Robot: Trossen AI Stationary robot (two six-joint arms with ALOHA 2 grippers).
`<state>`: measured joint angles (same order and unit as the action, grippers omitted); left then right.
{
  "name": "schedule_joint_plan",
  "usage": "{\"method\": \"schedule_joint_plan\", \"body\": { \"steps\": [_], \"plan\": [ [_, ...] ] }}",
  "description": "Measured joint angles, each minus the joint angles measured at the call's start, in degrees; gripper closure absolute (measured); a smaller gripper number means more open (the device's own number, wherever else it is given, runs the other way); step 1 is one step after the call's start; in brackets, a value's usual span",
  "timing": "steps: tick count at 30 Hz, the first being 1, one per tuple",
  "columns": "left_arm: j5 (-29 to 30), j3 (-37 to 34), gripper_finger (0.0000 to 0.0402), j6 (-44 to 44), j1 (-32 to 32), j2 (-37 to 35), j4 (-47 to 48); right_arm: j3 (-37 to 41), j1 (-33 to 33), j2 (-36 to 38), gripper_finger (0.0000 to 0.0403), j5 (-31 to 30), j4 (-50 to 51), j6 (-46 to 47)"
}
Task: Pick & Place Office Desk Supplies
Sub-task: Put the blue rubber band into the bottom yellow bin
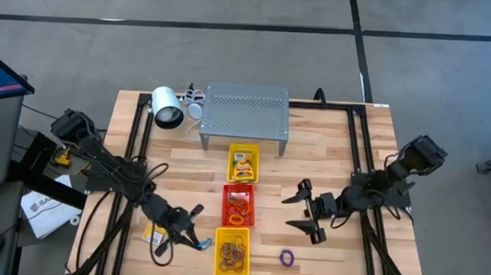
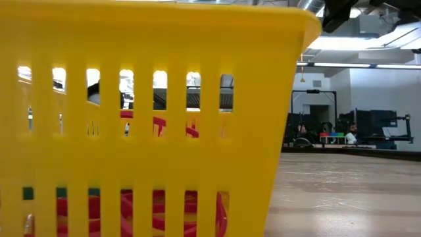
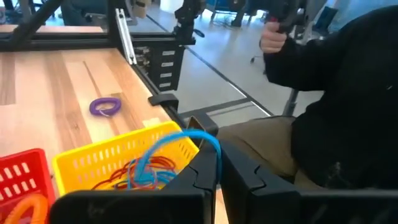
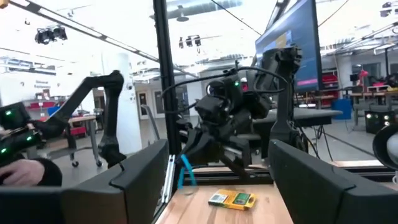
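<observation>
Trays first: your front yellow tray point(image 1: 232, 252) holds a tangle of bands, the red tray point(image 1: 239, 204) orange rings. Left gripper point(image 1: 191, 236) is clamped on a blue band point(image 3: 186, 146) beside it; right gripper point(image 1: 306, 211) gapes empty. Low view's mostly blocked by yellow wall.

Looks like a robotics lab or workshop, big open industrial space. The wooden table point(image 1: 341, 244) sits inside a black metal frame point(image 1: 358, 152) on a grey concrete floor point(image 1: 233, 44) with taped lines. In the low view there are exposed ceiling ducts point(image 2: 368, 26), strip lights and workstations with monitors point(image 2: 375, 125) out at 3 o'clock. A big monitor point(image 4: 298, 43) and more robot arms point(image 4: 99, 112) show in the right wrist view.
</observation>
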<state>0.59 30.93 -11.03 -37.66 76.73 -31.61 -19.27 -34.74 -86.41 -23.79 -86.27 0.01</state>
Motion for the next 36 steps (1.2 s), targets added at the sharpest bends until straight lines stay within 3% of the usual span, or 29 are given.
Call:
{"method": "schedule_joint_plan", "body": {
  "steps": [19, 27, 36],
  "plan": [
    [-5.3, 1.5, 0.0398, -0.8, 6.6, 7.6, 0.5, -6.2, -1.1, -7.3, 0.0129, 0.0, 0.5, 1.5],
    [-10.8, 8.2, 0.0397, -1.0, 8.2, 14.0, 4.2, -6.3, -0.8, -7.5, 0.0129, 0.0, 0.5, 1.5],
    [-11.2, 12.8, 0.0396, -1.0, 9.3, 18.1, 10.2, -6.3, -0.8, -7.5, 0.0129, 0.0, 0.5, 1.5]
  ]
}}
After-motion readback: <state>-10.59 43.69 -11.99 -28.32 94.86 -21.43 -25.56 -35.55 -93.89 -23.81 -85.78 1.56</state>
